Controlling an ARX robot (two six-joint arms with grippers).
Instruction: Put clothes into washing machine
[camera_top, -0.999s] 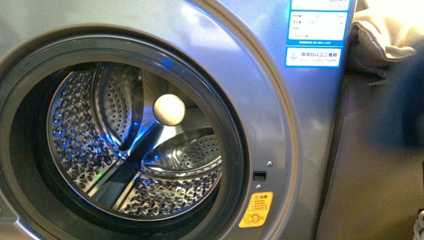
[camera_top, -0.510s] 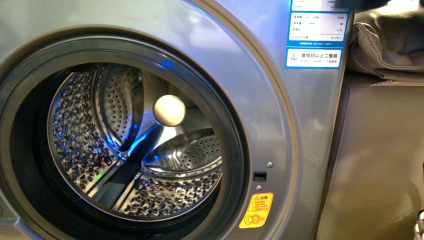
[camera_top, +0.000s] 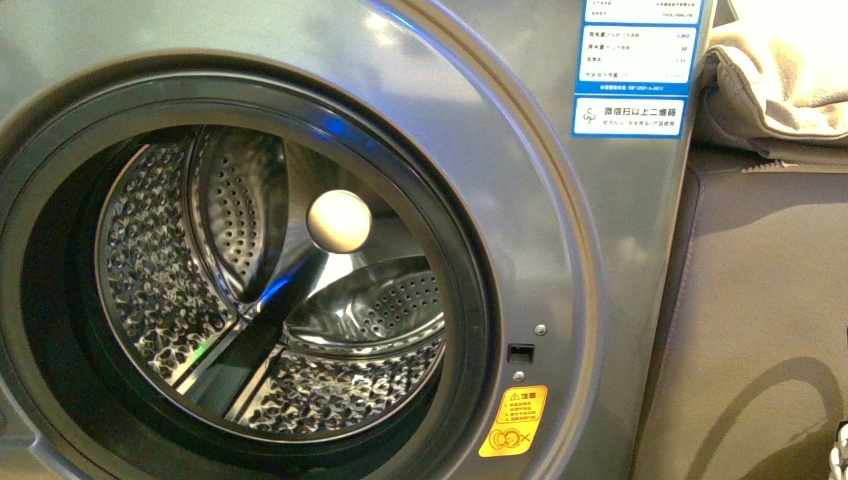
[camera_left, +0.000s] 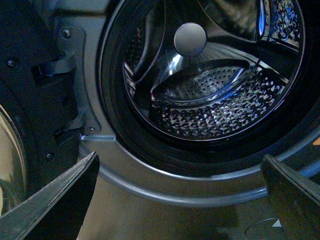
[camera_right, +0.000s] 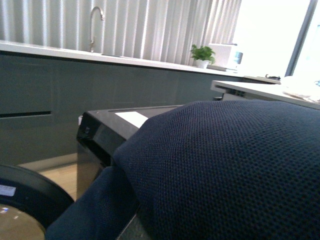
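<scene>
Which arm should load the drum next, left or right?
Right, probably: the navy clothes fill its wrist view, so it seems to carry them. The left tool faces the washing machine open and empty.

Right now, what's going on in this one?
The washing machine stands open, its steel drum empty. The left gripper hangs open before the porthole, holding nothing. Dark navy clothes fill the right wrist view, hiding the right gripper, so whether it grips them can't be told. Nothing is loaded yet.
</scene>
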